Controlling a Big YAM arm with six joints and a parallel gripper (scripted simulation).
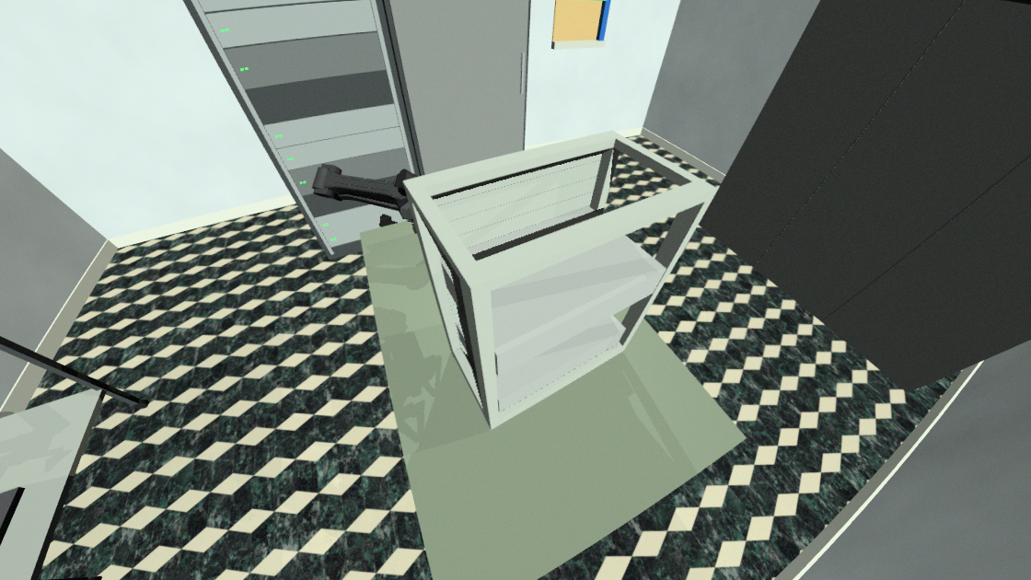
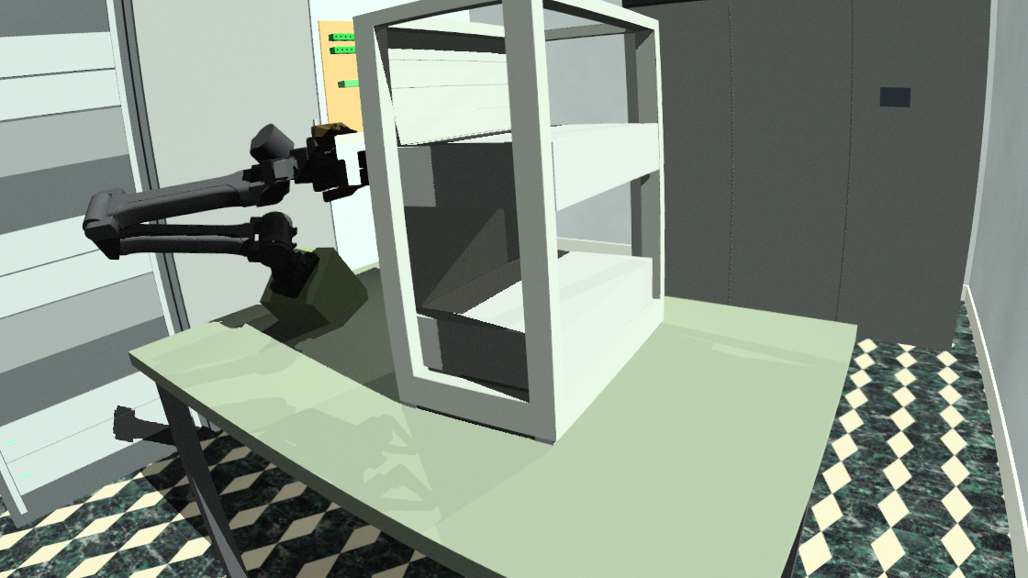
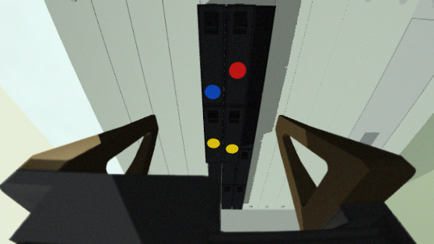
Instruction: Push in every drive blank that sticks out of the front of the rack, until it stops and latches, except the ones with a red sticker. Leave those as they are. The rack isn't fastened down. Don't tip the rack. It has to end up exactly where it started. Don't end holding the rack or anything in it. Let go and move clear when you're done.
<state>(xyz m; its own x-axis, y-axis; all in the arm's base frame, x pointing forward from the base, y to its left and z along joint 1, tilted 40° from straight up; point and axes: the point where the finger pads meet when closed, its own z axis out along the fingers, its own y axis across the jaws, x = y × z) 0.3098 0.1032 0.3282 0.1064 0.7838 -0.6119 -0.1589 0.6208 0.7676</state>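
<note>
Where the top view hides them, wrist shows red sticker (image 3: pixel 237 70), blue sticker (image 3: pixel 212 92), tool (image 3: pixel 216 128) wide, empty

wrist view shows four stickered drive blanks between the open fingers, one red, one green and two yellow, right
Not quite: no sticker is green. In the wrist view the dot beside the red sticker is a blue sticker. The rest holds: two yellow stickers sit nearer, and the gripper is open and empty.
</note>
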